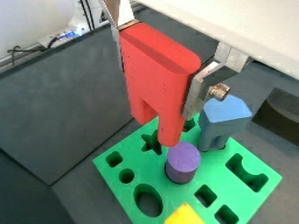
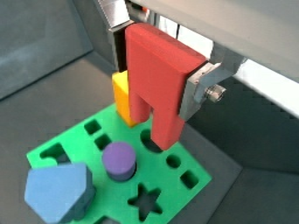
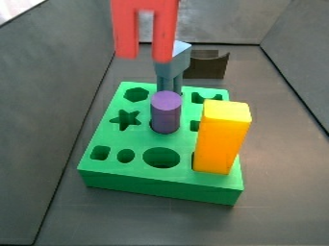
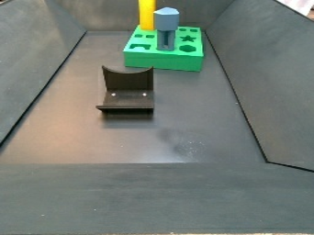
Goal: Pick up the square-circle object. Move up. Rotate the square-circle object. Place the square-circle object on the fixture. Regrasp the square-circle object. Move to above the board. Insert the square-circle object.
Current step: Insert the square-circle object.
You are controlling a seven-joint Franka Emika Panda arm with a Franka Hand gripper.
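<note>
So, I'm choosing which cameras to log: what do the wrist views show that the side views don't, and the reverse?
Only the wrist views: the gripper above the board, its fingers clamped on the square-circle object, prongs pointing down. Only the side views: the fixture in full, empty, on the floor apart from the board. Both: the board, the purple cylinder, the blue piece and the yellow block.

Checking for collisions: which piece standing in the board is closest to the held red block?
The purple cylinder, below the square-circle object's prongs in the gripper; the blue and yellow pieces stand farther.
</note>
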